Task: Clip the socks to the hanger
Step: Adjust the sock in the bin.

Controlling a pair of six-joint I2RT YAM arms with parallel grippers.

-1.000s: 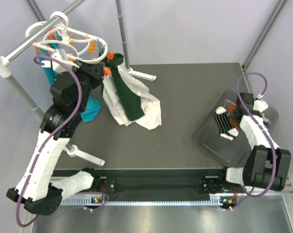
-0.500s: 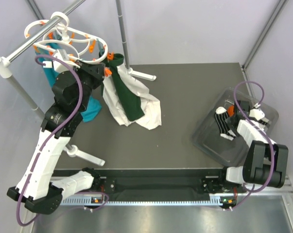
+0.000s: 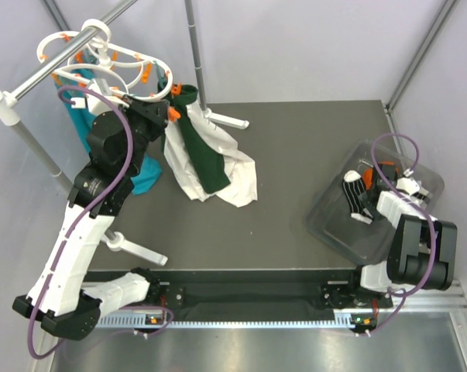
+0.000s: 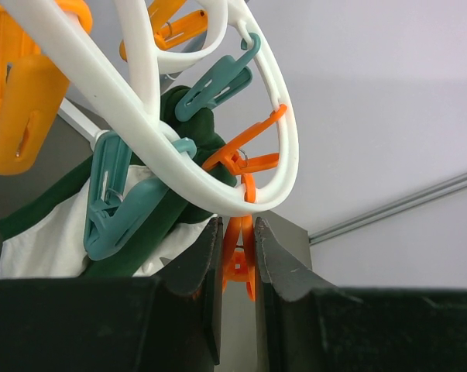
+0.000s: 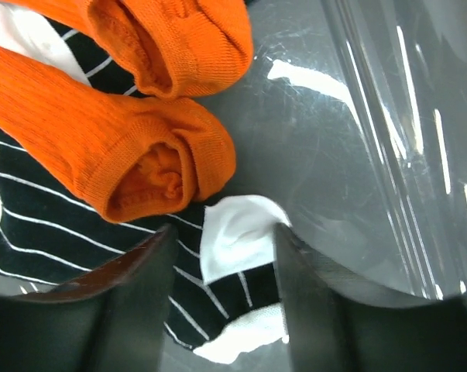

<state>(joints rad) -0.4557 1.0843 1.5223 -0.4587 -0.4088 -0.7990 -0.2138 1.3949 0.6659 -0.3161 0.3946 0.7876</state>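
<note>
Shows a white plastic oval-ring hanger with orange pegs, hooked over a grey metal rail at upper left. Places the left gripper at the ring's right edge, touching an orange clothes-peg clip. Has a big white cloth and a dark-green cloth trailing from there onto the dark tabletop. At right, sets the right gripper down inside a clear plastic tray, against a dark white-striped sock.

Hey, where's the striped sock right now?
In the top view the striped sock lies in the clear bin at the right edge of the table, beside orange socks, with the right gripper open over its white tip.
</note>
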